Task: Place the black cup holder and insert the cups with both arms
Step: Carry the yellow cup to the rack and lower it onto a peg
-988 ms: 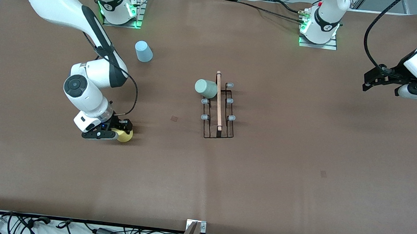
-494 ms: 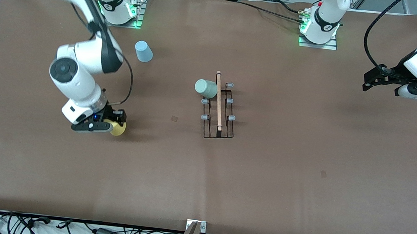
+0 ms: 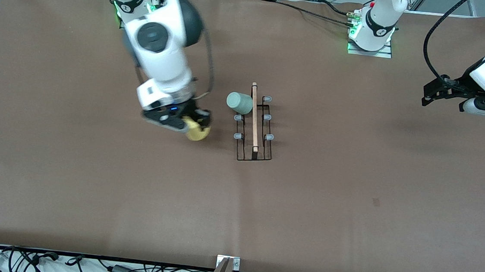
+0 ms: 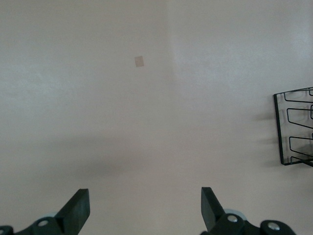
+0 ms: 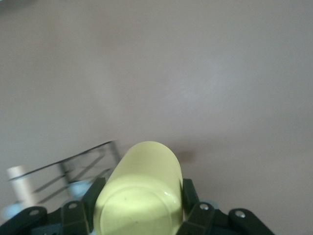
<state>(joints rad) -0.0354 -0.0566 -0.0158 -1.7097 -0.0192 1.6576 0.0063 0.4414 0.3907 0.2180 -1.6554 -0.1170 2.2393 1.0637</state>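
Observation:
The black cup holder (image 3: pixel 255 124) stands mid-table with its wooden rod handle on top. A pale grey-green cup (image 3: pixel 239 102) sits on one of its prongs at the end toward the robot bases. My right gripper (image 3: pixel 195 126) is shut on the yellow cup (image 3: pixel 198 134) and holds it in the air beside the holder. In the right wrist view the yellow cup (image 5: pixel 146 166) fills the gripper (image 5: pixel 142 198), with the holder (image 5: pixel 83 166) close by. My left gripper (image 3: pixel 430 92) waits open and empty at the left arm's end of the table. The light blue cup is hidden by the right arm.
The brown table mat (image 3: pixel 350 196) covers the table. The left wrist view shows a corner of the holder (image 4: pixel 296 127), bare mat and the open left gripper (image 4: pixel 144 205). Cables and a metal bracket (image 3: pixel 227 268) lie along the table's edge nearest the front camera.
My right gripper lifted the yellow cup off the table and carried it from the right arm's end to beside the holder. The arm now covers the light blue cup. The left arm has not moved.

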